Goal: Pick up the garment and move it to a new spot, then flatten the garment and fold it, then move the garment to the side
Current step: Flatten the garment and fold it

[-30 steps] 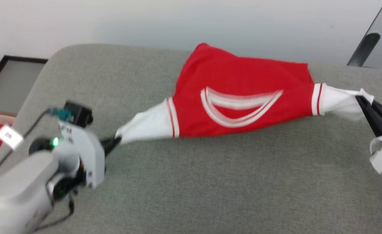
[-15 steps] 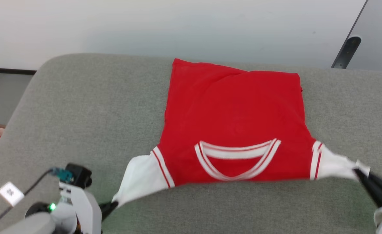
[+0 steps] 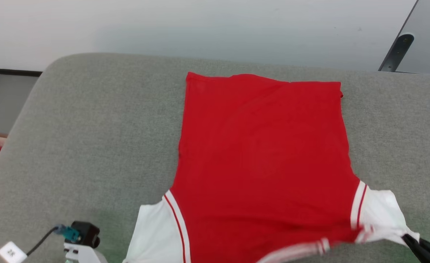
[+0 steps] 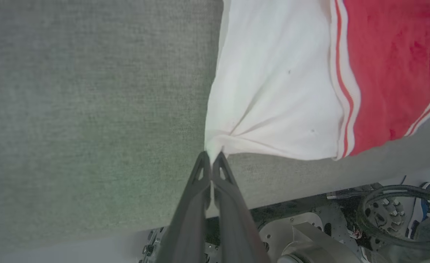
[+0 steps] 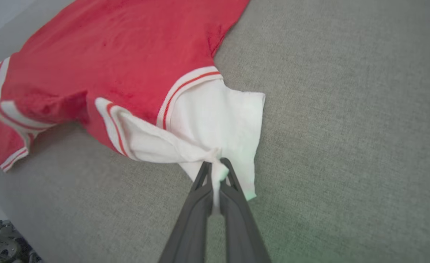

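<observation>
While the garment (image 3: 262, 153) lies spread, left hand (image 4: 212, 155) and right hand (image 5: 217, 165), seemingly low, each pinch a white sleeve (image 5: 215, 120).

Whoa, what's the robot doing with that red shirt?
The robot is holding a small red jersey by both white sleeves. Its left gripper is pinched shut on one sleeve's tip, and its right gripper is pinched shut on the other. The red body lies spread out on the grey cushion, plain side up. It looks like the robot is laying the jersey flat, ready for folding.
</observation>
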### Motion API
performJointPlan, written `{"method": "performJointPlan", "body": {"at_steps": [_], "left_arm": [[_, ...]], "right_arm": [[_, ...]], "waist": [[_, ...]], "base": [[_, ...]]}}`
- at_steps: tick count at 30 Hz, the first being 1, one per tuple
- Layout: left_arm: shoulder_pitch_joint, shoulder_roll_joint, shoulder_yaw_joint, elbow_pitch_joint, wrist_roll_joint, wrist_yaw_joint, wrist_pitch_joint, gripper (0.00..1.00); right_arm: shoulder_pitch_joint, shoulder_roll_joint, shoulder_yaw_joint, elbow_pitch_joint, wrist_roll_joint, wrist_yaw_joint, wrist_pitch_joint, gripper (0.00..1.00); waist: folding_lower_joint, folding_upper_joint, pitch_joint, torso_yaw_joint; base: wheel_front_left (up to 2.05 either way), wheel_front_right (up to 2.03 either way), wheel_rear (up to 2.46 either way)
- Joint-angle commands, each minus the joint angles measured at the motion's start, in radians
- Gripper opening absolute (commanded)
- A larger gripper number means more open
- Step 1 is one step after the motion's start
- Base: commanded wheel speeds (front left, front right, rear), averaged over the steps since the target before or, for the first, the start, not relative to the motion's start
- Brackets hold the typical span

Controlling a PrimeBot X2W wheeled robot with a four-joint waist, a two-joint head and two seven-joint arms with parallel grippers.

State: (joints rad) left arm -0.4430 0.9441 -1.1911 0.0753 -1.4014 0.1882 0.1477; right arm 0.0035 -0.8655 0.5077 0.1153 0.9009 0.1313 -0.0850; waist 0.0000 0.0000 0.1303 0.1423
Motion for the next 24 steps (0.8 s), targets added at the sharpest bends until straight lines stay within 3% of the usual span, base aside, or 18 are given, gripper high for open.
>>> {"method": "performJointPlan", "body": {"at_steps": [1, 8, 24], "left_arm": [[0.021, 0.005, -0.005, -0.004, 0.002, 0.014, -0.008, 0.00], [0.047, -0.010, 0.010, 0.003, -0.011, 0.040, -0.052, 0.00], [0.042, -0.052, 0.012, 0.027, -0.003, 0.041, -0.076, 0.00]], "right_arm": [[0.029, -0.003, -0.020, -0.007, 0.008, -0.001, 0.010, 0.00], [0.110, 0.016, -0.077, -0.032, 0.021, -0.001, 0.074, 0.00], [0.146, 0.078, -0.149, -0.063, -0.031, -0.001, 0.176, 0.00]], "waist": [[0.0000, 0.0000, 0.002, 0.002], [0.0000, 0.0000, 0.012, 0.002], [0.0000, 0.0000, 0.011, -0.007]], "base": [[0.00, 0.00, 0.00], [0.00, 0.00, 0.00], [0.00, 0.00, 0.00]]}}
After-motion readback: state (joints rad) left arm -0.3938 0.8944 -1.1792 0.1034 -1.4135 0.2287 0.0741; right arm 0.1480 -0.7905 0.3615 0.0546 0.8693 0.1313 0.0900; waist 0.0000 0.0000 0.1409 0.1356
